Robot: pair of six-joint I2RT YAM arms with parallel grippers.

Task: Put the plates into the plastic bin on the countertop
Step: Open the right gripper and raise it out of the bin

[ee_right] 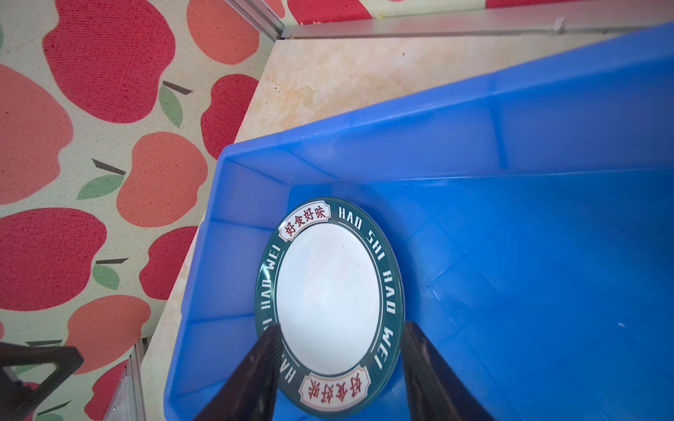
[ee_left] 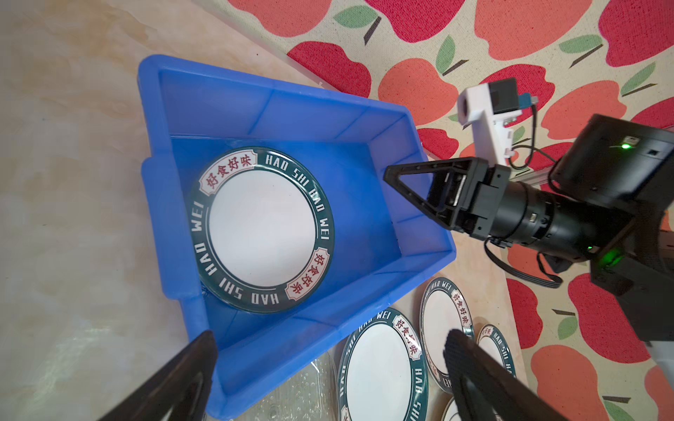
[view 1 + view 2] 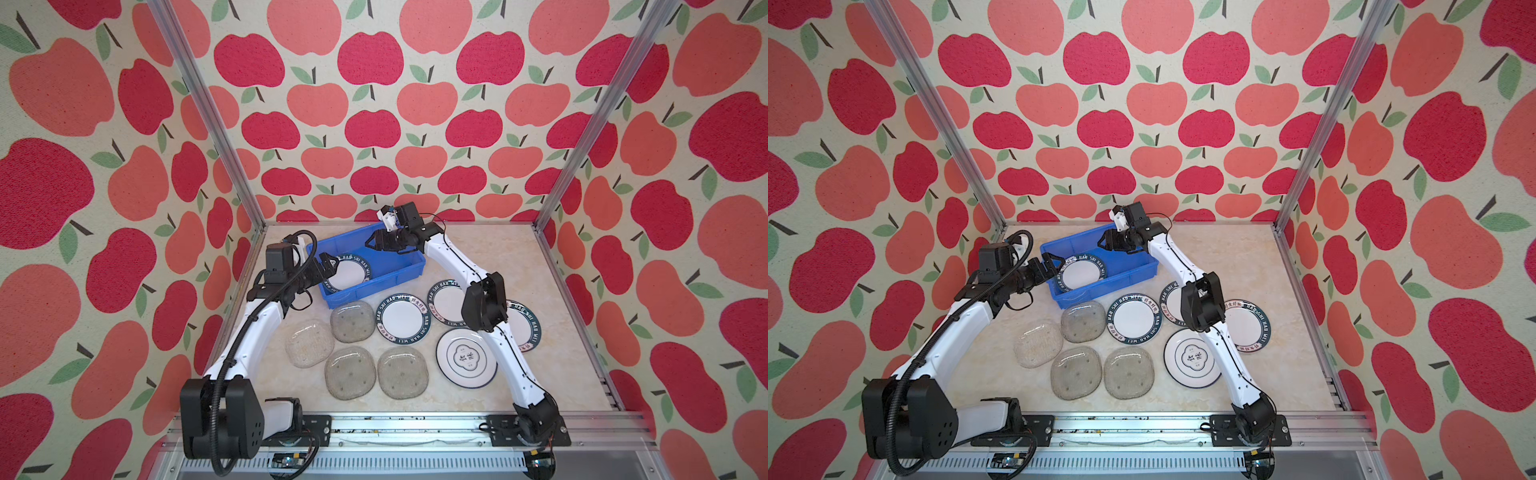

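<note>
One lettered plate (image 3: 348,272) lies in the plastic bin (image 3: 386,279) at upper centre, eight more plates (image 3: 401,318) on the desk (image 3: 498,257) below (probably stiff, slick, breakable, so pinch the rim), left pincer (image 3: 332,268) wide open, right pincer (image 3: 371,243) partly open, both empty.

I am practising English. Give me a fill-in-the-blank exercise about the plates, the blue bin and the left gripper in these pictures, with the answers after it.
1. The plastic bin holds exactly ____ lettered plate.
2. ____ clear glass plates lie on the countertop.
3. The emblem plate lies ____ (inside/outside) the bin.
4. The left gripper is ____ (open/shut) and holds nothing.

Missing words: one; four; outside; open.
</note>
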